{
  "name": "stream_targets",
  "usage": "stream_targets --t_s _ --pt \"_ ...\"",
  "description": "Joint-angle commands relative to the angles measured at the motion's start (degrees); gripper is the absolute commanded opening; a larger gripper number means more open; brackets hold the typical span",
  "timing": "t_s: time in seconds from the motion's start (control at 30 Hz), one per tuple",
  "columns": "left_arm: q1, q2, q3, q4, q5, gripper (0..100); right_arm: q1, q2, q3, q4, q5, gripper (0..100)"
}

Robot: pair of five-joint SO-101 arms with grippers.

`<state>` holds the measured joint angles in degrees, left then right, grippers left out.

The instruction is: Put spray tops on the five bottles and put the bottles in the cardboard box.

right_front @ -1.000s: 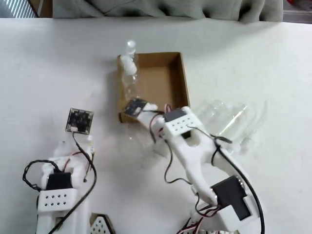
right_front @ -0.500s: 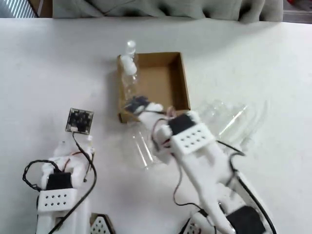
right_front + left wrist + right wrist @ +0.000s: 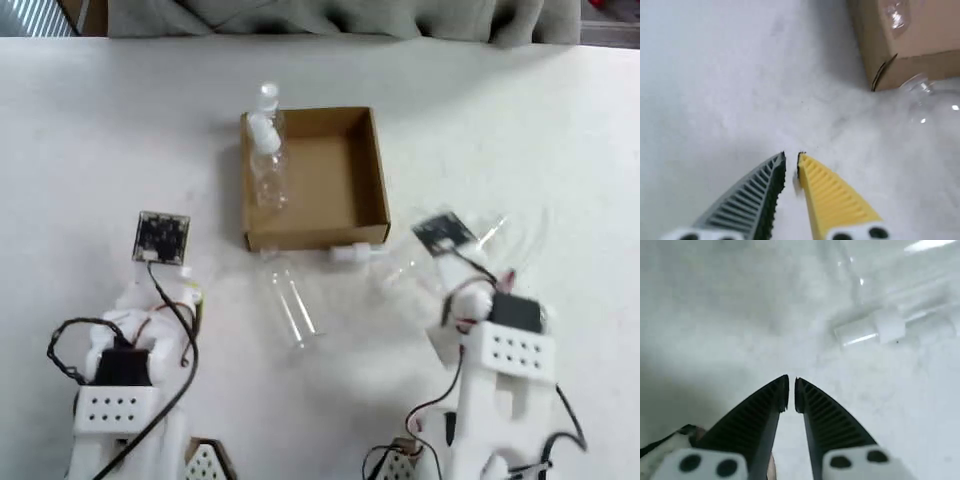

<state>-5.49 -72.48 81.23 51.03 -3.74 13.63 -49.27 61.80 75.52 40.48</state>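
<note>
Nearby, clear bottle (image 3: 290,305) lying before cardboard box (image 3: 315,238), spray top (image 3: 350,253) beside.

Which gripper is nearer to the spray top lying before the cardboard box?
Right. The right gripper is beside the spray top; the left gripper is farther, beyond the lying bottle.

White table (image 3: 100,110), with grey crumpled cloth (image 3: 350,18) along its far edge in the high view.
</note>
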Motion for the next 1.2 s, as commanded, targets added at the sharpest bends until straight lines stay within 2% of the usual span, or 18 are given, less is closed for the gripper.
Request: stream_targets --t_s 0.0,0.13,0.23,0.3,0.5,0.57,0.7,0.8,0.97,1.1,1.17 --pt "2.2 -0.7 -13.3 7.8 1.2 6 9.8 -2.9 5.6 -5.8 5.2 1.6" --pt "4.3 0.6 -25.1 16.4 1.2 6 15.1 -2.9 12.0 -12.6 6.9 1.6" --pt "7.9 5.8 -32.1 20.8 1.4 6 15.2 -2.9 15.4 -15.6 6.6 1.6" --pt "10.2 11.3 -35.9 22.2 4.0 6 15.1 -3.2 16.4 -16.8 6.4 1.6" --pt "16.1 29.9 -47.4 22.4 15.9 7 15.2 -3.4 16.9 -17.3 5.5 1.6" --pt "18.2 35.3 -50.4 22.5 20.9 11 15.2 -3.5 17.3 -17.6 3.8 1.6" --pt "19.9 43.6 -52.7 23.5 30.2 24 15.2 -3.5 17.8 -18.4 3.5 1.6" --pt "20.5 48.3 -52.7 23.2 33.0 31 15.2 -3.5 17.8 -18.5 3.6 1.6" --pt "21.0 54.1 -52.4 22.0 33.5 31 15.2 -3.5 17.8 -18.5 3.7 1.6" --pt "21.9 58.7 -52.3 18.2 38.9 31 15.2 -3.5 17.8 -18.5 3.7 1.6" --pt "22.8 61.1 -52.3 17.5 39.2 31 15.2 -3.5 17.8 -18.5 3.7 1.6"
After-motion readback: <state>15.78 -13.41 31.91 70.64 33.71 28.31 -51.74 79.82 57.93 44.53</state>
